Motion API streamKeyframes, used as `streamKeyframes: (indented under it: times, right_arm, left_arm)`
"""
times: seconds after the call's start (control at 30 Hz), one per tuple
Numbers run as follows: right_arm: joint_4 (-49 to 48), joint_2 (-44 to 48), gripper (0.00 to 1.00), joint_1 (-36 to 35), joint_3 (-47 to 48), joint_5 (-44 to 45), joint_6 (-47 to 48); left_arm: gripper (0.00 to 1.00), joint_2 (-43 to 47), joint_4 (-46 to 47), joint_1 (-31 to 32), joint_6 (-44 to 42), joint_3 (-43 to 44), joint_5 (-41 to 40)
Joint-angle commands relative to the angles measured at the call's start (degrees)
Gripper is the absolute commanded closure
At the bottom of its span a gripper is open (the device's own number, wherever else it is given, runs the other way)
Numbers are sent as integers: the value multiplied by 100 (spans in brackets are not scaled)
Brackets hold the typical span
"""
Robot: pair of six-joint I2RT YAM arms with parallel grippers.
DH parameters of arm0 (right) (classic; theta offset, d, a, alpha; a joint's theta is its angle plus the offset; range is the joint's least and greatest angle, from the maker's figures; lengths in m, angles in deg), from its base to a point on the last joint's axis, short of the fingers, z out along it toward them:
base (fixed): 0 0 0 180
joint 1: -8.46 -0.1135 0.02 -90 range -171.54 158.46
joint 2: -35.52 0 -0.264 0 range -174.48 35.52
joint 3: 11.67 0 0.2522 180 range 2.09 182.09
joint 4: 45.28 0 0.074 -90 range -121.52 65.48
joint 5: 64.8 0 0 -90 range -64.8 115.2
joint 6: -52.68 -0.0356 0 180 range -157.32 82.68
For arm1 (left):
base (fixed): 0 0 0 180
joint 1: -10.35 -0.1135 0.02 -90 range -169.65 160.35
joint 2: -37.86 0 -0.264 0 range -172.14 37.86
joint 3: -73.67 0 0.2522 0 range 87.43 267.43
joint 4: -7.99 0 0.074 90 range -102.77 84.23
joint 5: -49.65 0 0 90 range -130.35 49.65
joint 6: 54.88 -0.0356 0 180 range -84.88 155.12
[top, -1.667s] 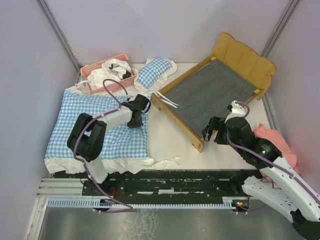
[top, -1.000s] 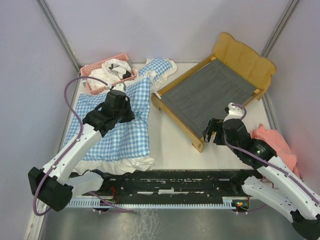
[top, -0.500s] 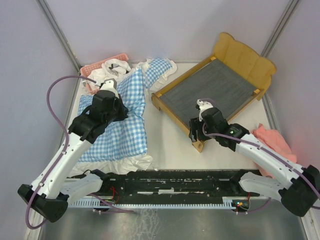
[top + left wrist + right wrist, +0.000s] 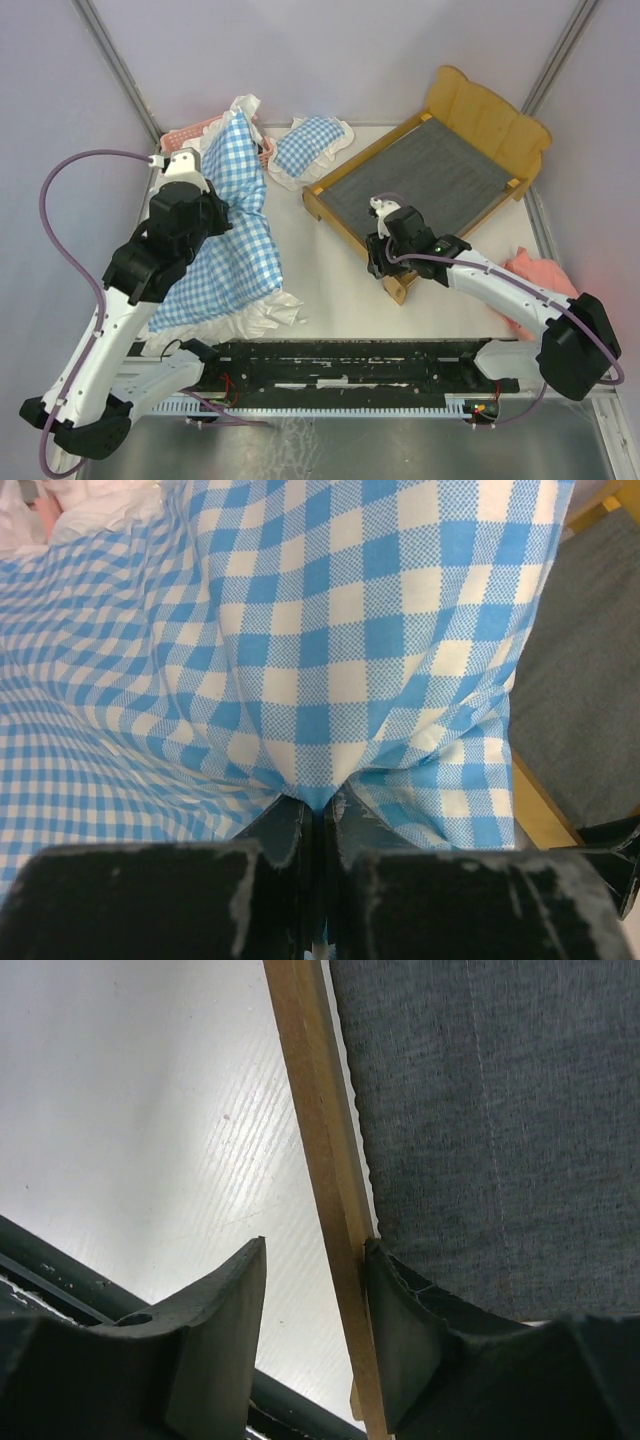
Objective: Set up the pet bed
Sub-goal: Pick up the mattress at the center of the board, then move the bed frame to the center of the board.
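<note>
Up went the left pincer, hauling the bedding off the table into a tall peak where a moment earlier it lay lower and flatter. Its fingers were pressed together on a fold of gingham, and the rest of the cloth draped away ahead of and below them. Across swung the right pincer as well, from a little further right to the near corner of the bed. Its jaws were spread astride the rail, with grey base on the inner side and bare table on the outer. The inner finger looked to be against the wood while the outer one stood apart, so there was no clamp yet. The bed lay under and beyond this pincer, headboard at the far end, base uncovered, well off to the right of the left pincer. A pillow sat beyond the lifted cloth, towards the bed. My read was that one arm was about to steady the frame while the other carried the bedding over, so the spreading step had barely begun.
</note>
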Motion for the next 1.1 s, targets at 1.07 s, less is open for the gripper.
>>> streamKeyframes:
  times: [1.07]
  right_arm:
    - [-2545,-1718,80,-1052,1451,-264,-904]
  left_arm:
    - [97,478,30,19,-252,874,-446]
